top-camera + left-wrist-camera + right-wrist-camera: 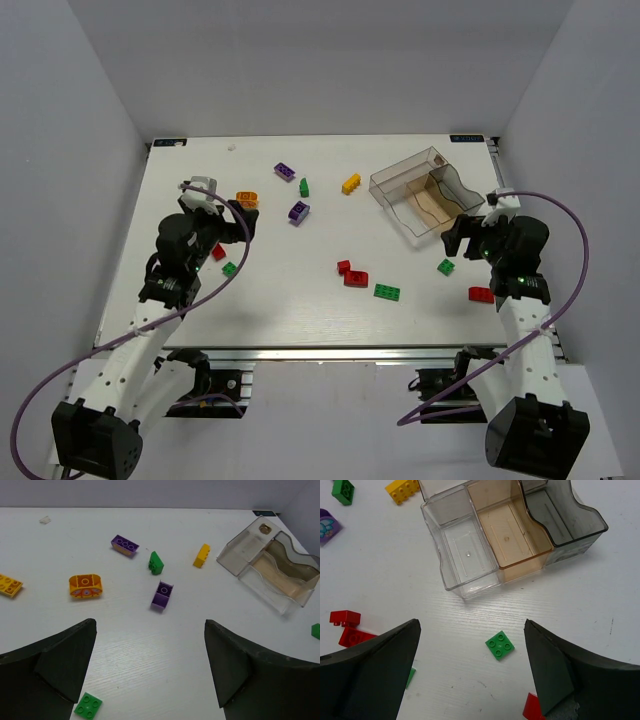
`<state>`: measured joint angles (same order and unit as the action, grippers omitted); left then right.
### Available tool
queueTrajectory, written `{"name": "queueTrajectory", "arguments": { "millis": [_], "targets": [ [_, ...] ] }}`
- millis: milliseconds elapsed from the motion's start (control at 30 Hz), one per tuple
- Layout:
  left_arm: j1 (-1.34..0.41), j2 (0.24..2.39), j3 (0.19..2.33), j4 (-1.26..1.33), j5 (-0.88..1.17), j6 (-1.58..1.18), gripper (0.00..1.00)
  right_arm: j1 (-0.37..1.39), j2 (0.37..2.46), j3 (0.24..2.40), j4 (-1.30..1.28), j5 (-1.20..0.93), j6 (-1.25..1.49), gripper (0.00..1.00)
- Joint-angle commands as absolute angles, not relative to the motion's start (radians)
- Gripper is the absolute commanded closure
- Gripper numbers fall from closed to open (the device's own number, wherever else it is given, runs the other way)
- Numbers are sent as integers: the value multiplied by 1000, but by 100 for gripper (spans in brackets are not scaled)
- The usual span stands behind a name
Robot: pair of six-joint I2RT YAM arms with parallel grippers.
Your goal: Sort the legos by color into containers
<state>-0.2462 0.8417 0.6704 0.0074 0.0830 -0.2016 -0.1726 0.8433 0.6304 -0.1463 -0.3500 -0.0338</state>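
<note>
You had both sets of fingers spread wide, gripping nothing. The left fingers (50,670) hung over the left part of the tabletop (300,310). The right fingers (370,675) hung just on the near side of the box (470,586). The box sat at the far right, skewed to the table edges. The right wrist view showed three narrow compartments side by side: a clear compartment (470,555), a tan compartment (507,535) and a smoky compartment (562,522) with the wavy wall. All three showed just their bottoms. From the left wrist, a brownish speck (265,528) showed at the box's far corner, too small to identify. The legos all lay on the tabletop outside the box. A green plate (499,645) lay nearest, just below the box and in line with the gap between your right fingers. A red brick (481,294) was beside the right arm. A red pair (350,627) and a green flat brick (387,292) lay mid-table. A yellow brick (351,183) lay just left of the box. Further left lay a green wedge (156,562), two purple bricks (125,545) (162,595) and an orange brick (86,586). A yellow flat plate (9,585) lay at the left edge of the left wrist view. A small green plate (88,704) lay close by your left fingers. A small red brick (218,252) lay near the left arm.
</note>
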Motion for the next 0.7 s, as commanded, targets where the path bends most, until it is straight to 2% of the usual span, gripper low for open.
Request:
{"name": "queueTrajectory", "arguments": {
  "millis": [0,167,200,233,267,300,333,367,400,433,467,500,533,600,633,667],
  "targets": [
    [-247,825,695,20,173,-225,2,-186,828,666,-147,-370,-69,11],
    [-247,830,703,15,186,-238,2,-201,775,612,-146,-446,-196,11],
    [-247,841,707,8,175,-259,2,-201,744,583,-237,-624,-433,11],
    [-247,841,709,8,175,-259,2,-201,744,583,-238,-626,-436,11],
    [-247,845,710,6,167,-268,7,-199,739,581,-267,-706,-557,11],
    [-247,862,715,6,170,-270,14,-199,736,575,-271,-716,-549,11],
    [-247,871,729,6,172,-273,24,-199,733,577,-275,-712,-532,11],
    [-247,880,735,-24,173,-281,40,-201,730,580,-282,-727,-546,11],
    [-247,905,741,-41,176,-285,73,-199,726,589,-291,-733,-552,11],
    [-247,919,756,-51,179,-287,85,-201,723,591,-302,-739,-552,11],
    [-247,929,762,-57,195,-284,90,-201,716,589,-295,-764,-543,11],
    [-247,943,767,-63,205,-284,90,-202,712,586,-290,-767,-516,11],
    [-247,975,772,-66,213,-282,84,-202,715,580,-275,-770,-497,11],
    [-247,1018,784,-70,232,-301,59,-201,722,587,-265,-782,-457,21],
    [-247,1050,798,-86,239,-305,38,-202,729,594,-258,-772,-433,32],
    [-247,1115,833,-100,242,-316,28,-202,733,597,-236,-752,-411,61]
  ]
}}
